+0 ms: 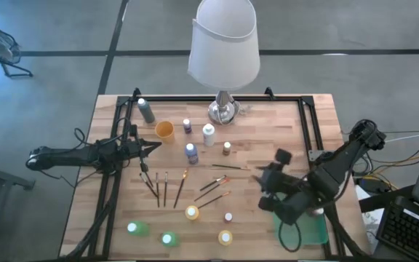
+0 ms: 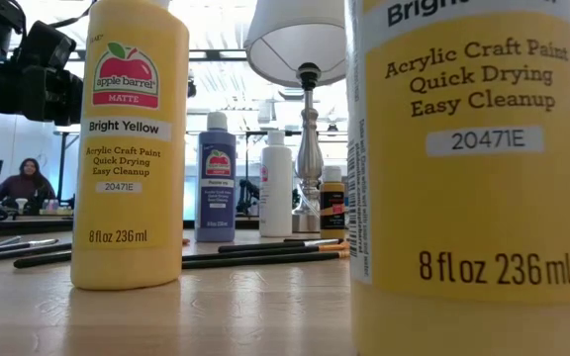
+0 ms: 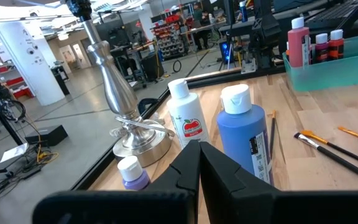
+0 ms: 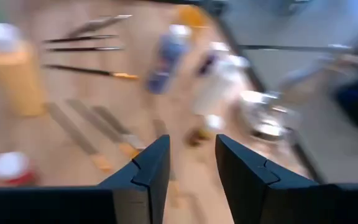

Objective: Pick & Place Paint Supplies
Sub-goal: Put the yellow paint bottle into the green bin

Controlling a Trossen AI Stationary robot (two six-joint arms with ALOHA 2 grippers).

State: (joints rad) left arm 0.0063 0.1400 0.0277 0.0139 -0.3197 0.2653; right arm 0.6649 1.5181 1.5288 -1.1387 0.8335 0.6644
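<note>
Right claw is up off the table with its two fingers apart and nothing between them. From overhead it hangs near the right edge, just beside the green tray. That tray has a red bottle and a couple of smaller bottles standing in it.

Left claw sits at the left side of the table, fingers pressed together, empty. Right in front of it there's a blue bottle, a white bottle with an apple label, and a little purple one, all upright near the lamp's silver base.

The rest of the paint stuff is spread over the wood: a row of brushes lying flat in the middle, more brushes just to their right, a yellow bottle below them, another yellow one near the front edge, and two green bottles front left. A grey bottle and an orange cup sit toward the back left, with a small brown bottle near the lamp.
</note>
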